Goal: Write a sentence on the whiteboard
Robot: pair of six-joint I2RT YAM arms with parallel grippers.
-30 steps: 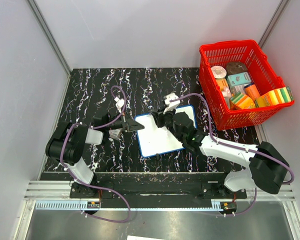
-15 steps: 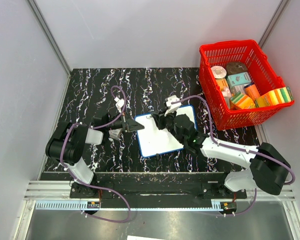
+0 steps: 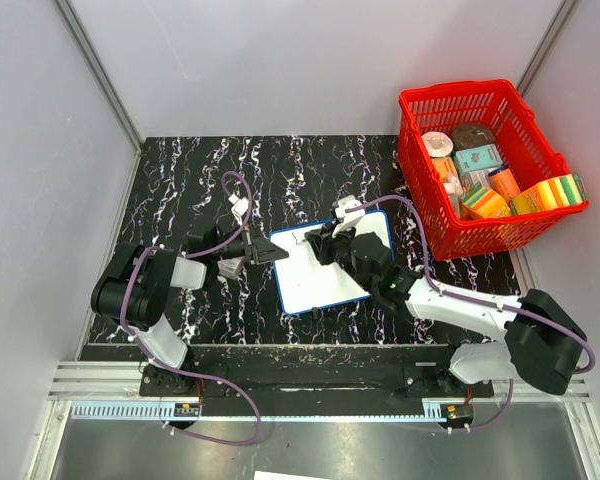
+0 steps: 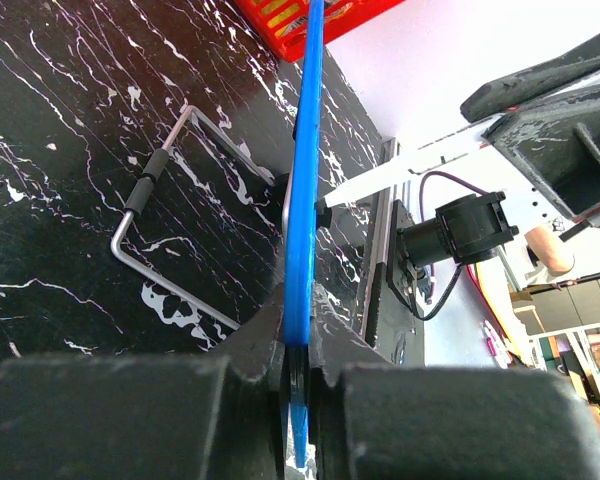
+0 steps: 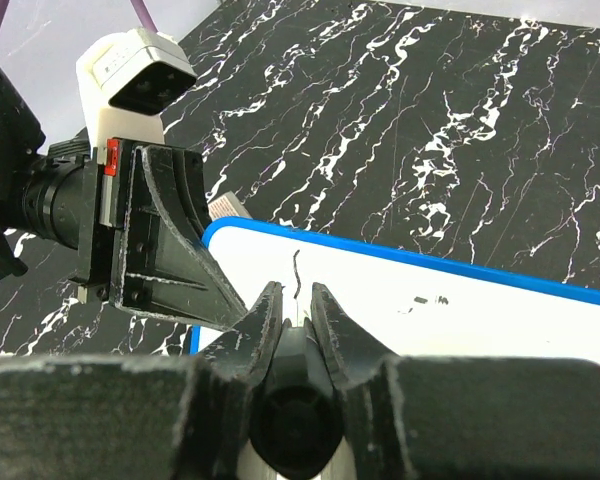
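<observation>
The whiteboard [image 3: 320, 280] is held up above the black marbled table, white with a blue rim. My left gripper [image 3: 276, 254] is shut on its left rim, which shows edge-on as a blue strip [image 4: 302, 200] between the jaws. My right gripper [image 3: 325, 243] is shut on a black marker [image 5: 298, 400] and holds it over the board's upper left part [image 5: 460, 310]. One short dark stroke [image 5: 294, 272] stands just ahead of the marker tip. Small dark specks [image 5: 425, 299] lie to its right. No words of the sentence show.
A red basket [image 3: 485, 165] of packets and sponges stands at the back right, close to the board's right corner. A bent metal wire stand [image 4: 170, 210] lies under the board. Grey walls close in the table on the left, back and right.
My right gripper with the marker has drifted slightly down over the board. The left arm has not moved.
</observation>
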